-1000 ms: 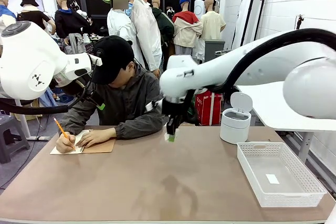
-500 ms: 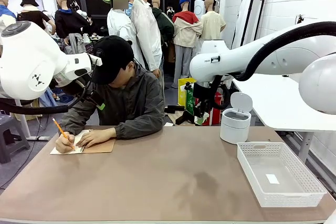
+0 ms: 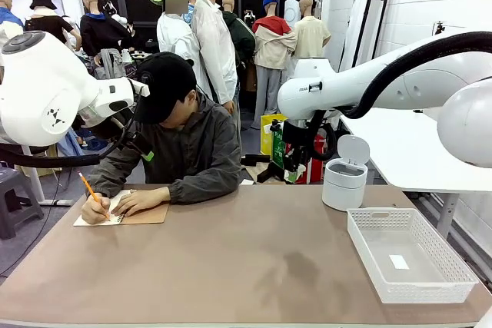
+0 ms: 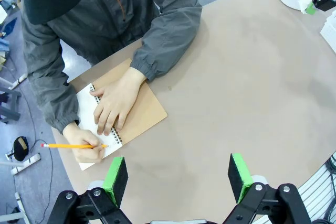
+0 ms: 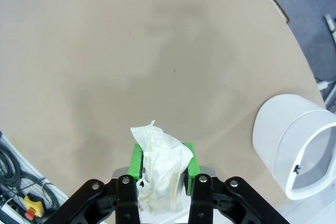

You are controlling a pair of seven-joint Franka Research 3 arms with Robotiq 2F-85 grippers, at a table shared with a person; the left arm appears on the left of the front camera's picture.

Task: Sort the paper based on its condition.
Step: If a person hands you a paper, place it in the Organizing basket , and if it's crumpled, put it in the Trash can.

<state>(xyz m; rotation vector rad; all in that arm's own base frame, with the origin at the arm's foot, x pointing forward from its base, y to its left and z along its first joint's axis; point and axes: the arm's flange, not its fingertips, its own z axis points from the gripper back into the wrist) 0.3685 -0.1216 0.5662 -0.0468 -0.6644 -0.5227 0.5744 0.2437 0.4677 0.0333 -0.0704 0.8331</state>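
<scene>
Paper: crumpled white ball (image 5: 157, 148), pinched up in the air over the table (image 3: 231, 266), near the bin.
Right gripper (image 5: 163, 162): squeezed partway in on the paper ball.
Bin (image 3: 344, 183): small, white, lid up. A scrunched sheet looks like trash, so I think it goes here, not in the white basket (image 3: 421, 292).
Good way: move right over the hole, go low, then let go.
Left gripper (image 4: 177, 176): wide open, holding nothing, above the table near the person's notebook (image 4: 146, 113).
</scene>
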